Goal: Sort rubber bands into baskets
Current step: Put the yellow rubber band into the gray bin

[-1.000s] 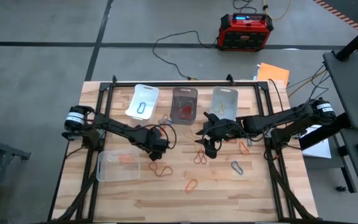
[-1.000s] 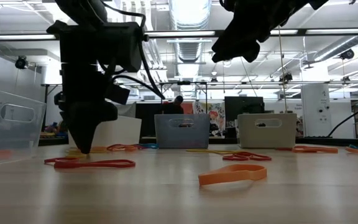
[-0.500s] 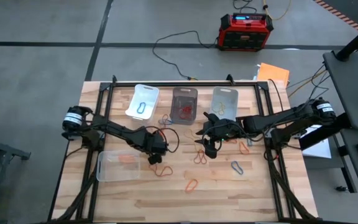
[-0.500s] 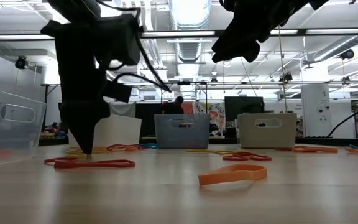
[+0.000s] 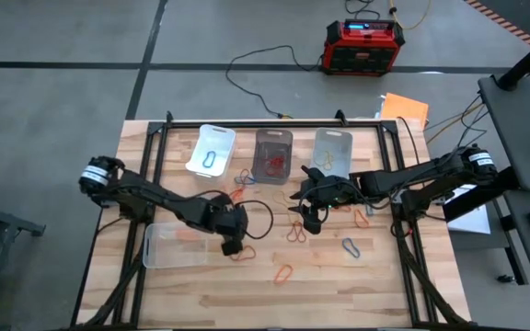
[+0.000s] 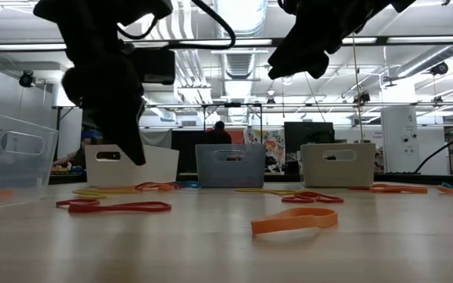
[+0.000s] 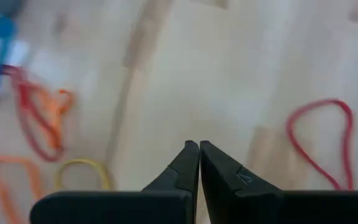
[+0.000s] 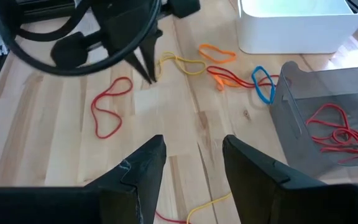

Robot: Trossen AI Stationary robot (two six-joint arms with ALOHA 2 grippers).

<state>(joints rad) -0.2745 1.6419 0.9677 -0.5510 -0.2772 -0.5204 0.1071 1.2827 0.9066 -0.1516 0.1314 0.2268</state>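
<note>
Wooden worktop [image 5: 357, 285] has rubber bands [image 5: 284, 273] scattered mid-table. Left end effector [image 5: 231, 246] is pinched closed on nothing beside a red band [image 5: 242, 252]; right end effector [image 5: 307, 223] hovers open and empty. Baskets [image 5: 273, 154] line the far edge, plus a clear basket [image 5: 173, 245] nearer left.

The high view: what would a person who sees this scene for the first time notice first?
First, the two dark arms meeting over the middle of the wooden table, the left tool shut and lifted off the wood, the right tool open above the scattered rubber bands. Next, the baskets: three in a row at the far edge, one clear basket nearer on the left.
</note>
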